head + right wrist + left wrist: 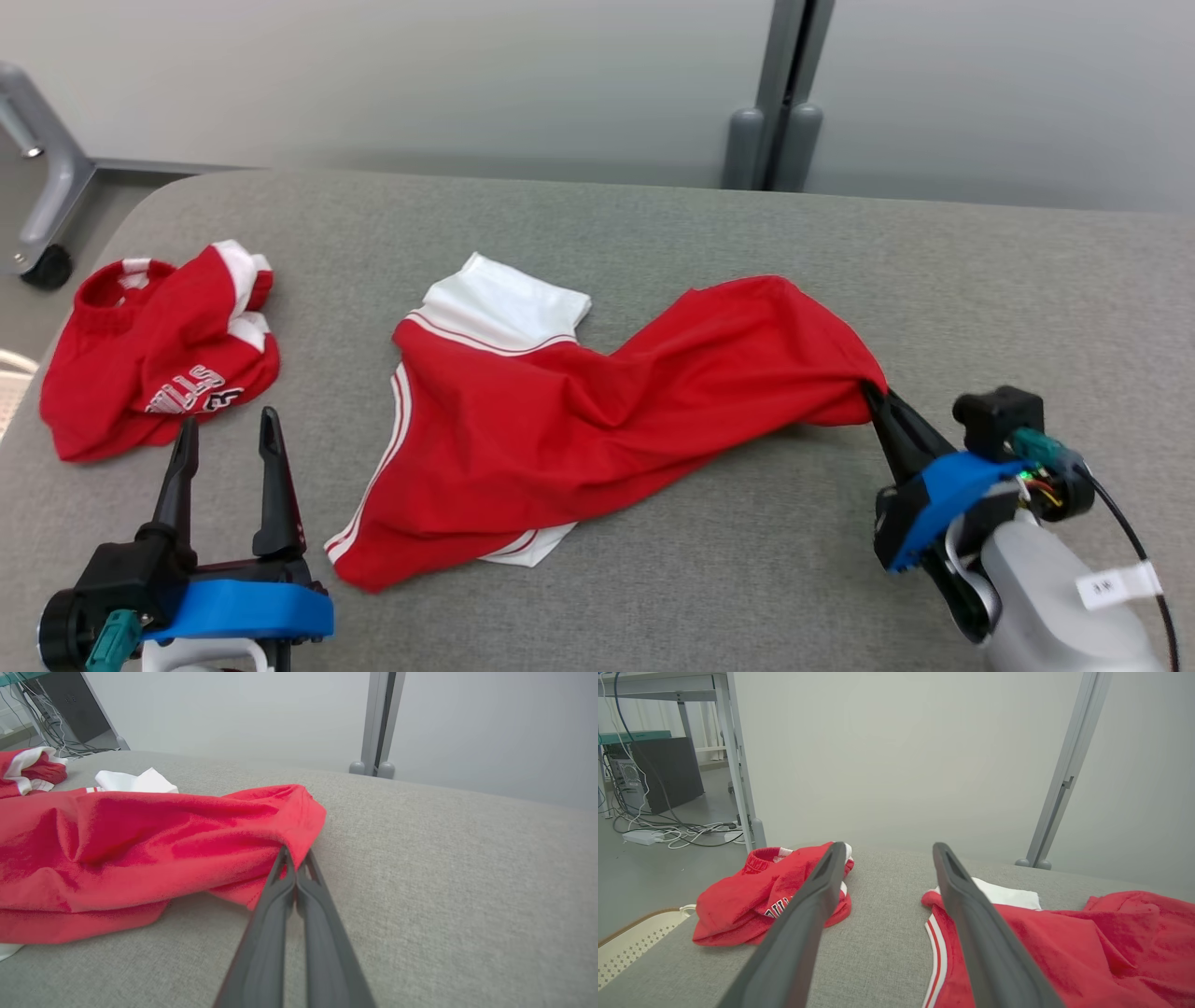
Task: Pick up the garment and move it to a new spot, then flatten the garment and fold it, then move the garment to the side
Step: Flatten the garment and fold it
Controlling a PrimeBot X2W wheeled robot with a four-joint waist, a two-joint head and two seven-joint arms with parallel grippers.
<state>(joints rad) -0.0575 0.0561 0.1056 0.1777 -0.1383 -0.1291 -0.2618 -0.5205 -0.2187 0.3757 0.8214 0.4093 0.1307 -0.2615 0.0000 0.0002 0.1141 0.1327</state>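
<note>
Red garment (597, 420) lies crumpled mid worktop (747, 233). Right gripper (873, 390): jaws clenched on its right edge. Left gripper (230, 422): jaws wide apart, holding nothing, near second red garment (159, 355).

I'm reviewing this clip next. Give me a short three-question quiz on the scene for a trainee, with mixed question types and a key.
1. True or false: the right end effector is shut on an edge of the spread red garment.
2. Multiple choice: the left end effector is
A) open and empty
B) shut on cloth
C) shut and empty
3. Fill in: the crumpled red garment with white lettering lies to the robot's ____ of the spread red garment.

Key: 1 true; 2 A; 3 left.
</note>
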